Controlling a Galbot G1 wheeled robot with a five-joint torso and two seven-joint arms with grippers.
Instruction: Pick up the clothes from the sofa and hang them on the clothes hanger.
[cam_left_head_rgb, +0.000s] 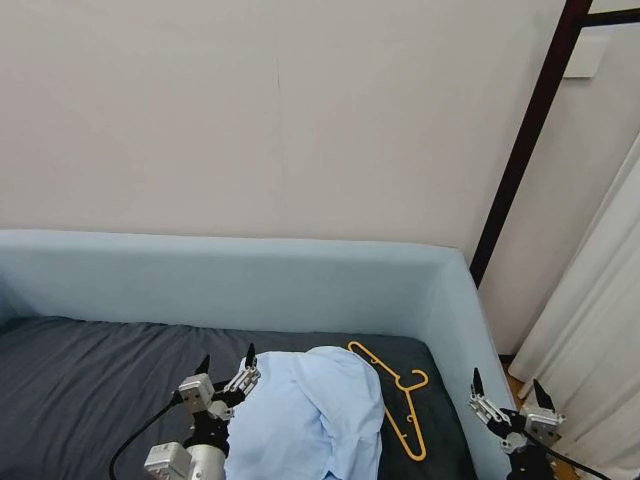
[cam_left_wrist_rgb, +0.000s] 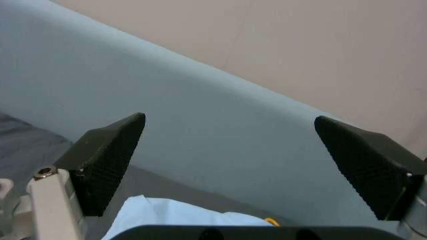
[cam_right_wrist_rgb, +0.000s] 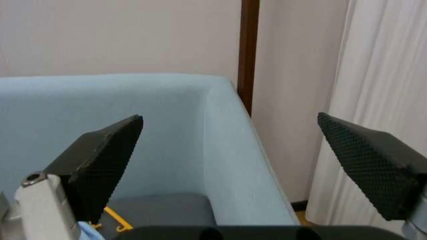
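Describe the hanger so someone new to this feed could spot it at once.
On the pale blue sofa, look at the right end of the dark grey seat. The hanger lies flat there, between the crumpled light blue shirt and the armrest. It is the only thin, orange-yellow thing there.

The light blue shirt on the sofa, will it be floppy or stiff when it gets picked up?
Probably floppy: the shirt lies crumpled in soft folds, so it should drape from one pinch. It is likely light, thin fabric. It may snag the hanger beside it.
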